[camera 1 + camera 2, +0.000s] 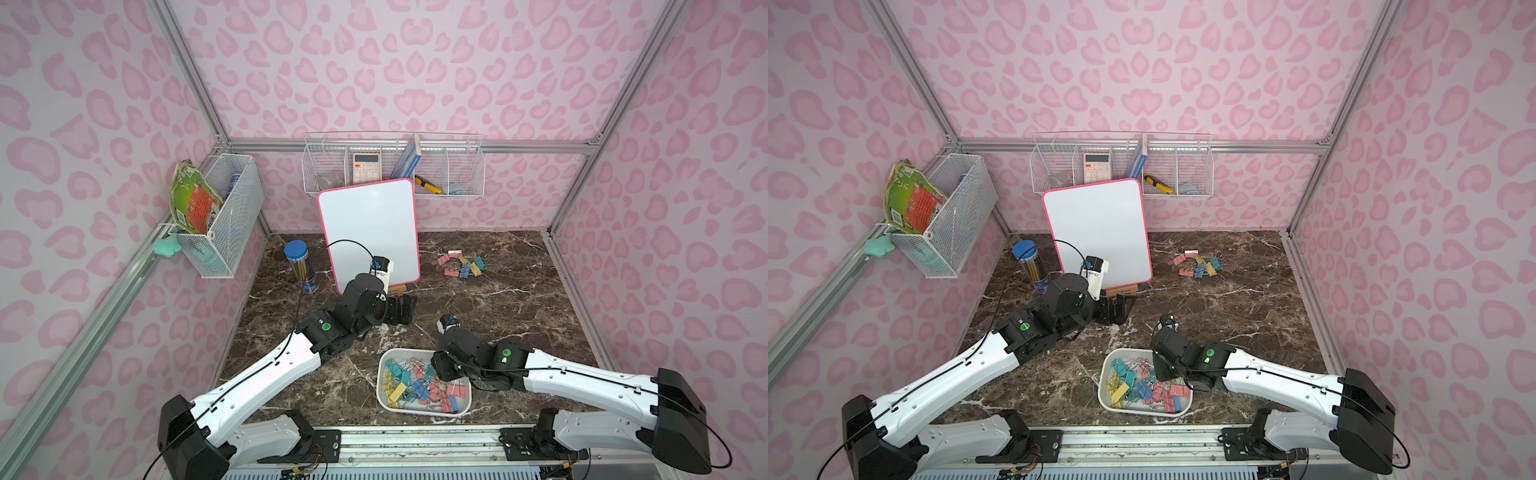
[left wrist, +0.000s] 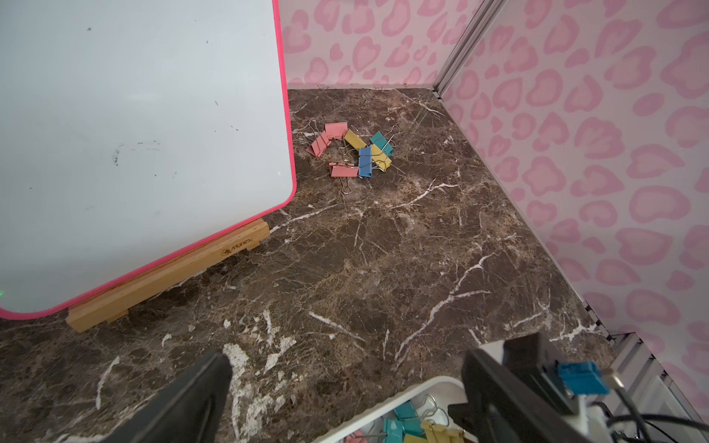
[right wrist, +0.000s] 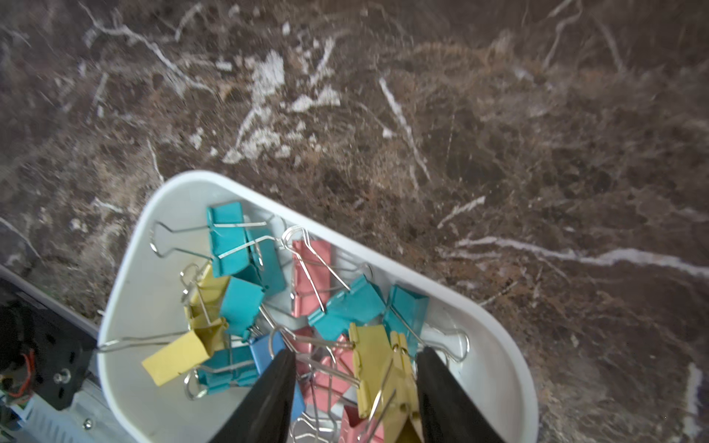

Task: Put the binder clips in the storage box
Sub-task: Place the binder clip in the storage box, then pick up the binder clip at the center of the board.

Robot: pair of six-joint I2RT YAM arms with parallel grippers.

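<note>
Left hand (image 1: 402, 310) hovers beyond the box (image 3: 130, 307), to its left, spread wide and empty. Right hand (image 3: 356, 353) hangs over the box with its jaws parted and a yellow clip (image 3: 378, 368) seemingly loose between them, so this looks like a drop-off. The next move is probably to fetch the clips (image 1: 461, 264) lying well beyond the box.

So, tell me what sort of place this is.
Probably a robot test cell dressed up as a stationery desk: pink-patterned walls on an aluminium frame, a wire basket holding a calculator, and a small whiteboard standing on the marble-look table.
</note>
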